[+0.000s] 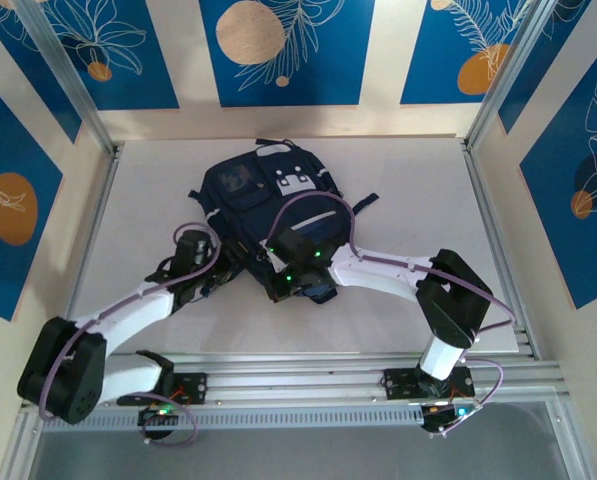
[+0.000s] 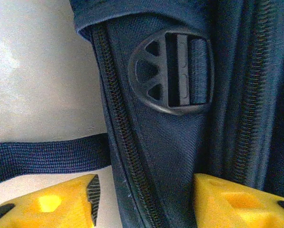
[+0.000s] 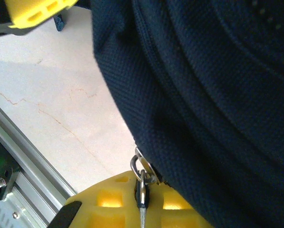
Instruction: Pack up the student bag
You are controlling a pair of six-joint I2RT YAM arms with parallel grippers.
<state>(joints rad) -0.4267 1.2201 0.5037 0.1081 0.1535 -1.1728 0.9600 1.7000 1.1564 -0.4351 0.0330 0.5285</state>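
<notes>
Student bag [image 1: 268,200]: zip pull [image 3: 141,171] is pinched by the right claw [image 3: 141,187], left claw [image 2: 145,190] is spread astride its side, so zipping's judged barely started tbh.

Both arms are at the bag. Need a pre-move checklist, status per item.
1. Right gripper shut on the zipper pull: ok.
2. Left gripper pinching the bag: not ok. The fingers stand apart on either side of a side panel.
3. Buckle free of the left fingers: ok, it sits further up the panel.
4. Bag lying on the table, inside both arms' reach: ok.
5. How far the zipper is run: cannot tell, the track is hidden past the pull.
</notes>
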